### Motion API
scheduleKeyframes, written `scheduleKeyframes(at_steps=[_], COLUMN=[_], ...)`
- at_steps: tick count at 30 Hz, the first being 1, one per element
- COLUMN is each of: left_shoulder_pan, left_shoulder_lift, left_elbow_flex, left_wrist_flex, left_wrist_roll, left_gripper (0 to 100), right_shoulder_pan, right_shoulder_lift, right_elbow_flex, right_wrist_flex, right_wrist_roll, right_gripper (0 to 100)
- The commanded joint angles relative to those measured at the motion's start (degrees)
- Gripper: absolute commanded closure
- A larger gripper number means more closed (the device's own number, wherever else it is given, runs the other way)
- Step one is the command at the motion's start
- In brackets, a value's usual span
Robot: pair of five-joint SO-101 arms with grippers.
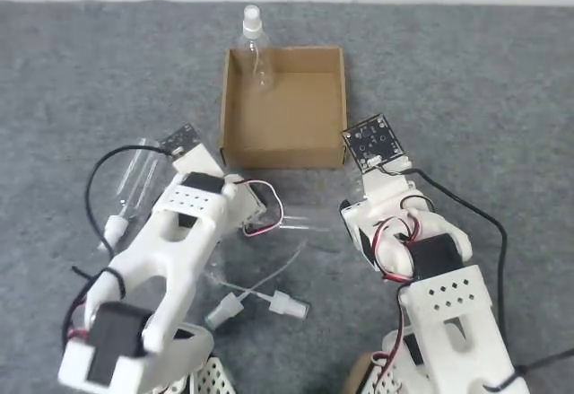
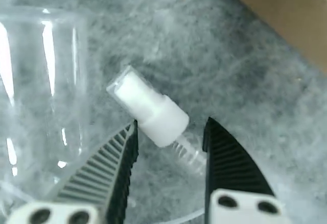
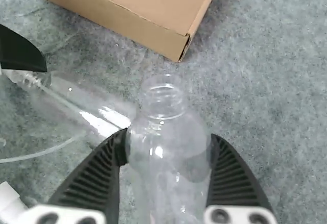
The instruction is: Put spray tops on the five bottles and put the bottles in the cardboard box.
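Clear plastic bottle (image 3: 163,106), uncapped, gripped in the right pincer (image 3: 167,140) near the cardboard box (image 3: 127,4); the left pincer (image 2: 171,126) stands released around a spray top (image 2: 145,106).

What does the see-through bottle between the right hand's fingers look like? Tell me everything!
The bottle is clear, shiny plastic with a round body and a ridged neck. It wears no top, so its mouth is open. The black fingers of the right hand touch its shoulders on both sides. Its mouth points toward a corner of the cardboard box.
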Motion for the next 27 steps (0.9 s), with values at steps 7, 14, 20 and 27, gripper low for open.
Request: scheduleKeyframes(at_steps=[7, 14, 20, 27], left_shoulder_pan=[-0.5, -5.4, -5.3, -4.7], left_shoulder_lift=[2.5, 2.6, 2.6, 2.7], left_elbow_flex=[-4.1, -4.6, -4.5, -4.4], left_wrist_flex=[0.1, -2.4, -2.4, -2.5], left_wrist_roll=[0.6, 2.3, 2.3, 2.2], left_gripper=[81, 81, 81, 81], right_shoulder_pan=[0.7, 0.7, 0.7, 0.7], right_shoulder_lift=[-2.0, -2.0, -2.0, -2.0], right_elbow_flex=[-0.3, -0.3, -0.3, -0.3], right_wrist_flex=[-0.8, -0.8, -0.8, -0.8], right_wrist_roll=[-0.1, -0.1, -0.1, -0.1], right_gripper=[90.9, 90.9, 90.9, 90.9])
